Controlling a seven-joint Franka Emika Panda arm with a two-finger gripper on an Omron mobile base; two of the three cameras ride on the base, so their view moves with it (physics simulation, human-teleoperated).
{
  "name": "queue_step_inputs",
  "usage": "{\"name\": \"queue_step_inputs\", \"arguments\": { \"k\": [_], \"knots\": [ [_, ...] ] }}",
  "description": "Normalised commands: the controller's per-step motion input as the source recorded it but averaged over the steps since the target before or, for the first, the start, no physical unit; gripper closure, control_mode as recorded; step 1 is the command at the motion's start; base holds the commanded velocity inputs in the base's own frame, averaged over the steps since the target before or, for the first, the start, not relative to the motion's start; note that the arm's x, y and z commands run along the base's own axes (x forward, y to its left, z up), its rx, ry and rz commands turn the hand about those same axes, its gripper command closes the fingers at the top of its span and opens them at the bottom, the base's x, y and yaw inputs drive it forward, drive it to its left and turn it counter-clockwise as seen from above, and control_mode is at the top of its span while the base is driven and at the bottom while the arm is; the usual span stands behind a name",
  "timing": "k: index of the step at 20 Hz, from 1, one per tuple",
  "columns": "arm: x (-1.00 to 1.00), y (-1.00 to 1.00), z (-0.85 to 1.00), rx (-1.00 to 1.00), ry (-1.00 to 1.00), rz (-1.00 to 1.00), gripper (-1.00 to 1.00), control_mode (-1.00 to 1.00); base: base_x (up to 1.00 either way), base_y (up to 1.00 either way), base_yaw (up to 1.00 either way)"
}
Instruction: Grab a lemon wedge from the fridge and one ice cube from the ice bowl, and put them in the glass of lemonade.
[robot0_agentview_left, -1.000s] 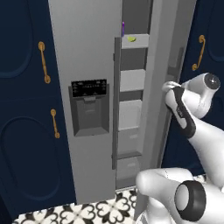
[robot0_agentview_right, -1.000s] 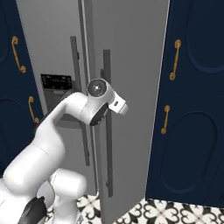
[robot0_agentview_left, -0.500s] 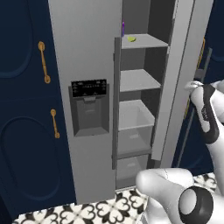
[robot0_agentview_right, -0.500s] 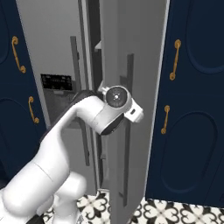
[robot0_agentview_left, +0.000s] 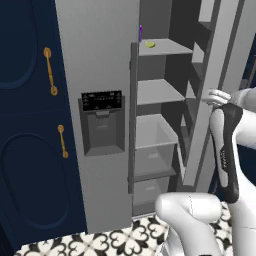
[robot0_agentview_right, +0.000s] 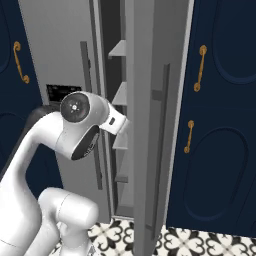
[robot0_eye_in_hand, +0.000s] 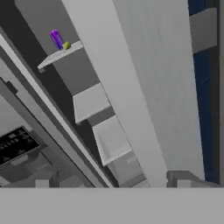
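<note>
Lemon wedge (robot0_agentview_left: 150, 44) sitting on top fridge (robot0_agentview_left: 100, 60) shelf, upper centre of frame, beside purple item (robot0_agentview_left: 140, 33). Right door standing open. Gripper state: cannot tell. Door-opening step continuing; next move calling for hand at door's inner side, to push it wider.

fridge (robot0_agentview_left: 100, 60) compartment open, door (robot0_agentview_left: 220, 75) edge alongside

The fridge (robot0_agentview_left: 107, 75) ran past the top edge of both base views, so its upper shelves were cut off. The lemon wedge (robot0_agentview_left: 150, 44) was too small to make out its shape, and the purple item (robot0_agentview_left: 140, 33) beside it too thin to identify. The open door (robot0_agentview_right: 150, 125) hid most shelves in the right base view.
</note>
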Motion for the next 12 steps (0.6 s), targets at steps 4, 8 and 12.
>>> {"name": "queue_step_inputs", "arguments": {
  "k": [4, 8, 12],
  "knots": [
    [0.08, 1.0, 0.23, -0.36, 0.18, -0.16, -1.0, -1.0, 0.0, 0.0, 0.0],
    [0.67, 0.97, 0.04, -0.42, 0.22, -0.27, -1.0, -1.0, 0.0, 0.0, 0.0],
    [1.0, 0.71, 0.0, -0.47, 0.23, -0.36, -1.0, -1.0, 0.0, 0.0, 0.0]
  ]
}}
